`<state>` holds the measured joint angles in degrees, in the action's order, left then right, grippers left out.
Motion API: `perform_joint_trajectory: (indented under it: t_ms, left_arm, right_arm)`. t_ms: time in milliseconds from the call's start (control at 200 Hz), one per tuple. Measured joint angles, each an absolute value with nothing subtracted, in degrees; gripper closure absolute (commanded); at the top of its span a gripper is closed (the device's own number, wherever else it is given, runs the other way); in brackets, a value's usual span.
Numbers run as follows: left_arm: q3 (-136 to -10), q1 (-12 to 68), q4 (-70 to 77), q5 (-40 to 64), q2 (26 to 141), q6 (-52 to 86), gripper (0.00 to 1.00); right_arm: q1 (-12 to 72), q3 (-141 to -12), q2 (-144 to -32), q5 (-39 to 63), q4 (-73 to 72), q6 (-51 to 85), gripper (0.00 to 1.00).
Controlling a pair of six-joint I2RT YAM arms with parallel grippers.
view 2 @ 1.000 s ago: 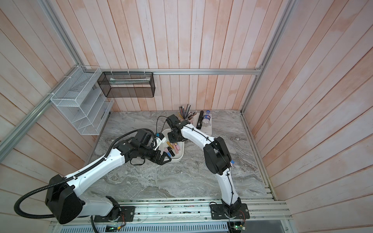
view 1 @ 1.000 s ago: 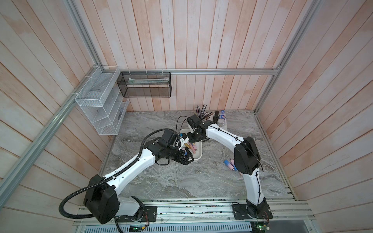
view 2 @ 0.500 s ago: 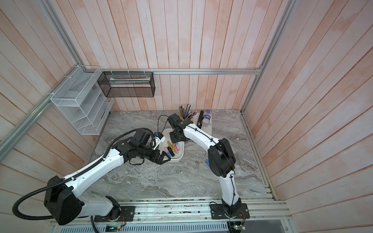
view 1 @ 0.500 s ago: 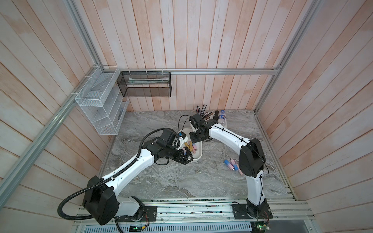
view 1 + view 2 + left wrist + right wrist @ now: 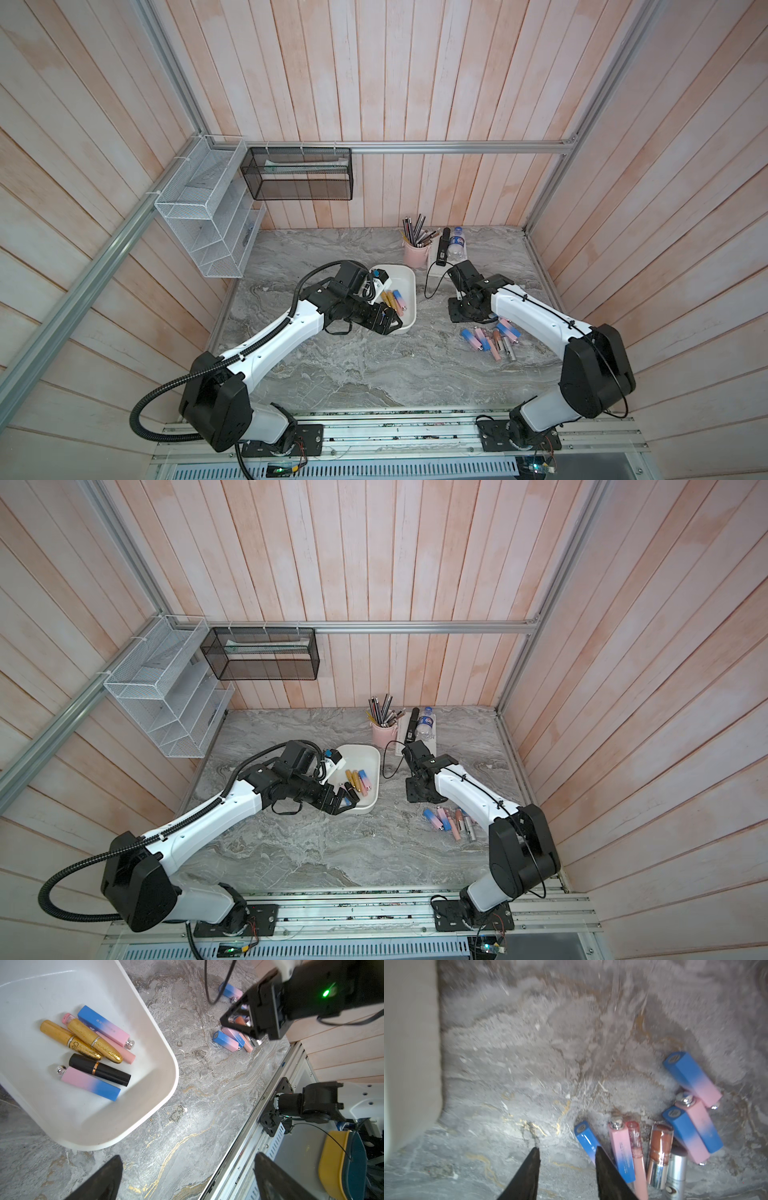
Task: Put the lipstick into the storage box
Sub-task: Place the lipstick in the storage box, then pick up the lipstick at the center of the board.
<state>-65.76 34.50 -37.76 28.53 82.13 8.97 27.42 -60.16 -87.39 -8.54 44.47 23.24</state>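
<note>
In both top views the left jaws hang wide and empty at the near corner of the white plastic box (image 5: 401,278), likely keeping clear. The right jaws hover just beside the loose lipsticks (image 5: 482,337) on the marbled worktop (image 5: 353,374).

Left wrist: ahead of those jaws, six stored lipsticks (image 5: 93,1041) lie in the box: glittery gold, glossy black, and square pink-blue.

Right wrist, blurred: the jaws are part-open and empty, one tip over a blue-pink stick (image 5: 586,1138), likely the next pick.

Grey marble tabletop (image 5: 365,374); on it white storage box (image 5: 401,278), loose lipsticks (image 5: 478,337), pink pen cup (image 5: 415,258).
</note>
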Motion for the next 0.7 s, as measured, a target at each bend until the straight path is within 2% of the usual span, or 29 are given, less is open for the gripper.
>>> perform_joint_trajectory:
  t_ms: [225, 700]
  left_arm:
    - [-66.87, 34.5, -37.17, 29.89, 83.81, 8.95, 0.0]
    - [-66.78, 34.5, -36.4, 29.95, 83.72, 8.97, 0.0]
  right_arm:
    - [26.83, -52.38, -83.79, -7.51, 41.6, 26.15, 0.55]
    - [25.3, -46.74, -83.53, -6.52, 36.75, 27.75, 0.55]
